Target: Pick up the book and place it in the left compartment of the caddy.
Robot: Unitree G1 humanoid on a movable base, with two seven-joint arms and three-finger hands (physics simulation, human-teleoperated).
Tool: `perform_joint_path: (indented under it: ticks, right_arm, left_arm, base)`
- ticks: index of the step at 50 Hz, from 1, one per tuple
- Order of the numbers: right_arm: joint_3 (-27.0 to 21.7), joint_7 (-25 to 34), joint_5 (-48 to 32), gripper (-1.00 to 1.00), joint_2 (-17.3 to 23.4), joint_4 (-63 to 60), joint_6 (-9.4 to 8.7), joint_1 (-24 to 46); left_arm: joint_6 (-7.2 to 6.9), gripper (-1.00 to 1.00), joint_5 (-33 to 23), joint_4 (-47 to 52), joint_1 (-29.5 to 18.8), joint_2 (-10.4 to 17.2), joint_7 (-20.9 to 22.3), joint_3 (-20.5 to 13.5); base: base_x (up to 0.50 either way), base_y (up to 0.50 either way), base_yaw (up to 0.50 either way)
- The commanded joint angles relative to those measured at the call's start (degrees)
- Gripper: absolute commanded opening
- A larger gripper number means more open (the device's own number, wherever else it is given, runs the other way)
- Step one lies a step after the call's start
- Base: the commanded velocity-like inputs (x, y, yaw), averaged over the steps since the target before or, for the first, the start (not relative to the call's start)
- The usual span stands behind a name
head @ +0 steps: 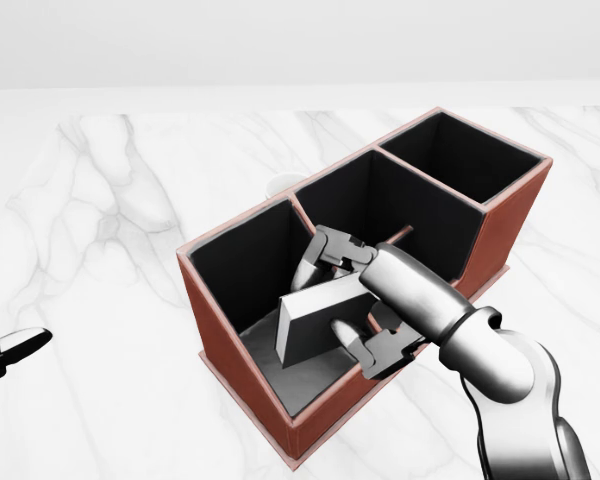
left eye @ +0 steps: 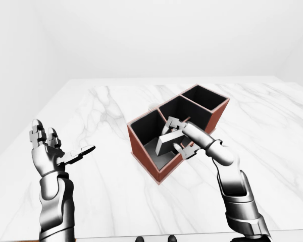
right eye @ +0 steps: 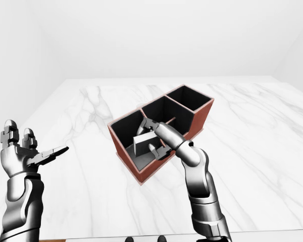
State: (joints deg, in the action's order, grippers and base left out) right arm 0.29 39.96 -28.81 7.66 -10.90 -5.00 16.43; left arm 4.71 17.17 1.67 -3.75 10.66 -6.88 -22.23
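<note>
The grey book (head: 315,322) tilts inside the red-brown three-compartment caddy's (head: 235,375) leftmost compartment, at its 7 o'clock end.
</note>
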Motion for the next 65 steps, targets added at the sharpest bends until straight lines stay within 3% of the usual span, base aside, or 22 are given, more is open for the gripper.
perform_joint_path:
  ticks: [1,17,18,19,30,65]
  right_arm:
    - [-0.16,-1.22,2.39,-1.0,-0.58,-3.15,0.0,-0.43]
    - [-0.16,-1.22,2.38,-1.0,-0.58,-3.15,0.0,-0.43]
    - [0.46,-0.72,1.9,-1.0,-0.15,-1.62,0.0,1.3]
    - [5.54,-1.9,-2.02,-1.0,-0.46,4.22,0.0,3.05]
    - [4.32,0.04,-7.89,-1.0,-3.45,7.45,0.0,3.54]
    - [3.9,0.04,-7.86,-1.0,-3.88,11.12,0.0,4.2]
  left_arm:
    - [-0.31,1.0,-0.5,-0.81,-0.5,-0.33,-0.38,0.89]
    - [-0.31,1.0,-0.5,-0.81,-0.5,-0.33,-0.38,0.89]
    - [-0.71,1.0,-0.43,-0.14,-0.26,-0.35,-0.36,0.9]
    - [-0.11,1.0,-0.46,-0.98,-0.37,-0.6,-0.11,1.09]
    - [-0.16,1.0,-0.36,-0.99,-0.44,-0.62,-0.02,1.32]
    - [0.29,1.0,-0.22,-1.58,-0.49,-0.65,-0.09,1.43]
  base:
    - [0.0,0.0,0.0]
    - [0.0,0.0,0.0]
    - [0.0,0.0,0.0]
    - [0.0,0.0,0.0]
    - [0.0,0.0,0.0]
    - [0.0,0.0,0.0]
